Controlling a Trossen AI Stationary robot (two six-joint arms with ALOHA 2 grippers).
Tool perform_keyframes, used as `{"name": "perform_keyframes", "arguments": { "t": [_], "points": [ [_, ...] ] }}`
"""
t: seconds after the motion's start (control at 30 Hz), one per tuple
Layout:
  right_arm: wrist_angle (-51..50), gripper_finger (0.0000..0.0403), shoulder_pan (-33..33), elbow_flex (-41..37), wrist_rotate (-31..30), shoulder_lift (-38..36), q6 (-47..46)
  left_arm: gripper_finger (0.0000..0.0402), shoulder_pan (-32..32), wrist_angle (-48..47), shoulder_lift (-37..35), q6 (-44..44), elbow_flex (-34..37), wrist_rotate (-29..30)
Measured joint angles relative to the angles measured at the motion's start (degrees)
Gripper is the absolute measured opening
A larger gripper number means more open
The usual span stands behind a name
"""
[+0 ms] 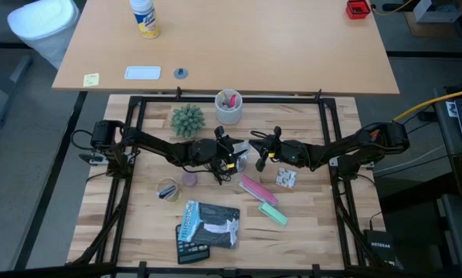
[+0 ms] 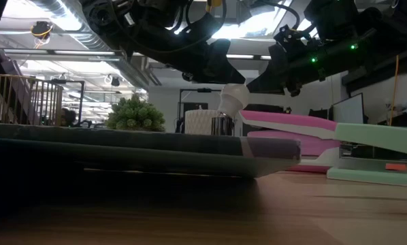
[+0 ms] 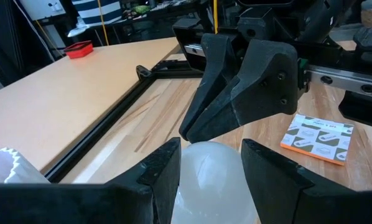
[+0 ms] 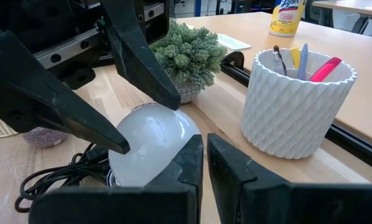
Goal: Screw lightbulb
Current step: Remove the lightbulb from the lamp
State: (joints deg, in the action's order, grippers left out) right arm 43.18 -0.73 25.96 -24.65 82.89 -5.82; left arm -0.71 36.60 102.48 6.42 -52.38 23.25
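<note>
Frosted and close, the bulb is sitting between the left gripper's jaws, which are grasping it near bench centre, its base hidden. Just at three o'clock, the right gripper is hovering, jaws clenched. Cords are lying underneath, half obscured.

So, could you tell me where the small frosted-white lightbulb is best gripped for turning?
Grip the small frosted-white lightbulb across its rounded glass dome, coming from above. Its base points down toward the black cord, so only the dome is free. The left gripper already straddles that dome; the right gripper sits shut beside it.
</note>
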Motion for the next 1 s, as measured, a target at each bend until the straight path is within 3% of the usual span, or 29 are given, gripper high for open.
{"name": "perform_keyframes", "arguments": {
  "t": [0.27, 0.63, 1.0],
  "points": [
    [-0.09, 0.0028, 0.00, 0.00, -0.17, 0.00, 0.07, 0.0169, 0.00, 0.00, 0.00, -0.27, 0.00, -0.01],
    [-0.07, 0.0028, 0.00, 0.00, -0.14, 0.02, 0.11, 0.0228, 0.00, 0.00, 0.00, -0.44, 0.00, -0.01],
    [-0.04, 0.0028, 0.00, 0.00, -0.12, 0.02, 0.13, 0.0228, 0.00, -0.44, -0.38, -3.38, 0.00, 0.52]
  ]
}}
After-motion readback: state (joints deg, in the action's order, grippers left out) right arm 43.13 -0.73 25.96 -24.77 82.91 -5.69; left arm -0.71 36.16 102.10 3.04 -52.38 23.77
